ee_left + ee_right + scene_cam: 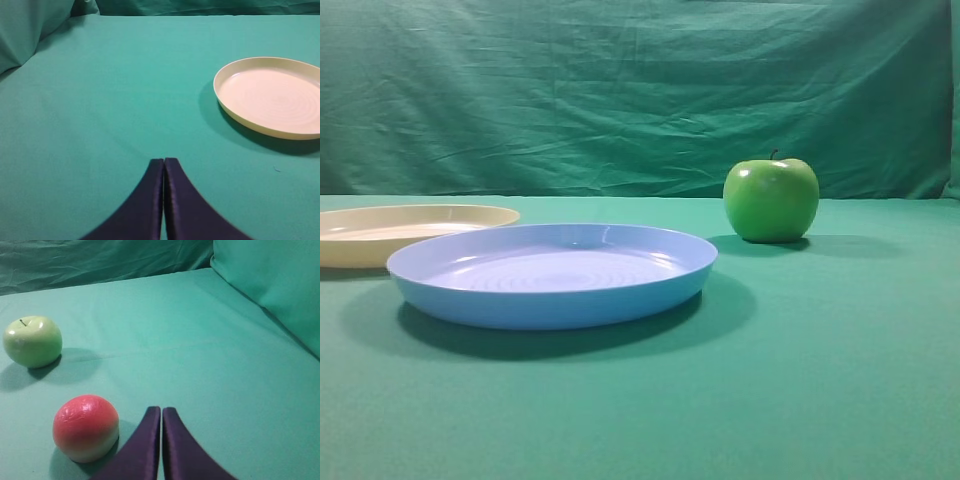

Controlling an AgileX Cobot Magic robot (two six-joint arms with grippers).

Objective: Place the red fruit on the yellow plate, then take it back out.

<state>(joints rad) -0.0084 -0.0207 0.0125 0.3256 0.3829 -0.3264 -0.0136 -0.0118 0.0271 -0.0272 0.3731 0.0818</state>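
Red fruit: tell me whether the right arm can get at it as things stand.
Probably yes. The red fruit sits on bare cloth just left of the right tool, nothing between them; the green apple is farther back. The tool is shut and must open first.
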